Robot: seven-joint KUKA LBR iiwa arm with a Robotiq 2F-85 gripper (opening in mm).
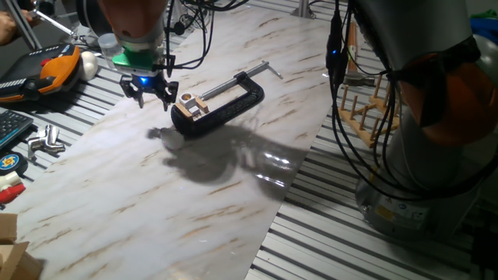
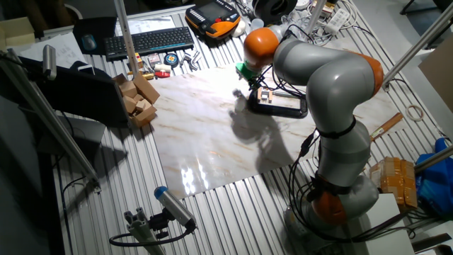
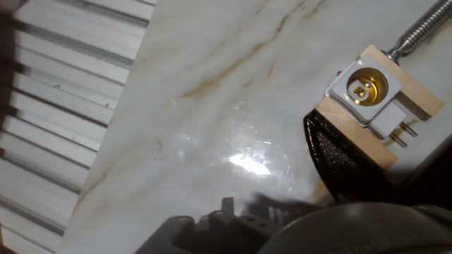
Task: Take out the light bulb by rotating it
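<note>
The light bulb (image 1: pixel 172 140), small and frosted white, lies on the marble board just in front of the black C-clamp (image 1: pixel 226 101). The clamp holds a wooden block with a white socket (image 3: pixel 367 88). The socket is empty and its brass inside shows. My gripper (image 1: pixel 148 92) hovers above the board, left of the socket and up and back from the bulb. Its fingers stand apart and hold nothing. In the other fixed view the gripper (image 2: pixel 248 75) is next to the clamp (image 2: pixel 283 106). The hand view does not show the bulb.
A white egg-shaped object (image 1: pixel 89 64) and an orange pendant (image 1: pixel 54 70) lie at the back left on the slatted table. A wooden rack (image 1: pixel 366 105) stands right of the board. Wooden blocks (image 2: pixel 138 99) and a keyboard (image 2: pixel 148 41) sit left of the board.
</note>
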